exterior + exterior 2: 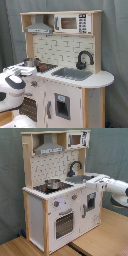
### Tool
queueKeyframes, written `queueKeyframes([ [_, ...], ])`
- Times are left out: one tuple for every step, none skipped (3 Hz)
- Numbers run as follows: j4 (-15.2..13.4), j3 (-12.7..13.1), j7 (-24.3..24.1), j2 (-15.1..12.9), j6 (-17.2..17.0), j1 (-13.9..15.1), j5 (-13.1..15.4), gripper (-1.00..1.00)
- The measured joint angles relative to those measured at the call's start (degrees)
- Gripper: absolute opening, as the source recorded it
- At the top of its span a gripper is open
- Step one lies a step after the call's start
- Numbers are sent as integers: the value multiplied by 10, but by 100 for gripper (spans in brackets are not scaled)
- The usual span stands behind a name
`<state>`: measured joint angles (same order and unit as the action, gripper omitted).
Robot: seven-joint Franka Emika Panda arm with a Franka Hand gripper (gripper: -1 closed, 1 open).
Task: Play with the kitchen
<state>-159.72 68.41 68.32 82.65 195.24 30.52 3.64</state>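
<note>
The arm (116,187) reaches beside the kitchen (60,193) counter (its gripper's state I cannot tell); pushing further could shove the kitchen.

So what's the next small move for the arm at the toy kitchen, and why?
Probably ease the arm further in over the grey sink: in the second exterior view it reaches the kitchen from the front, level with the countertop, with nothing held that I can see.
</note>
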Motion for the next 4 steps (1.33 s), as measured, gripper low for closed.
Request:
queueKeyframes([
  [-5,-45,60,-13,4,3,0,100],
  [-5,-81,106,-28,4,4,0,100],
  [-4,-117,150,-46,4,4,0,100],
  [-1,-161,202,-72,5,4,0,100],
])
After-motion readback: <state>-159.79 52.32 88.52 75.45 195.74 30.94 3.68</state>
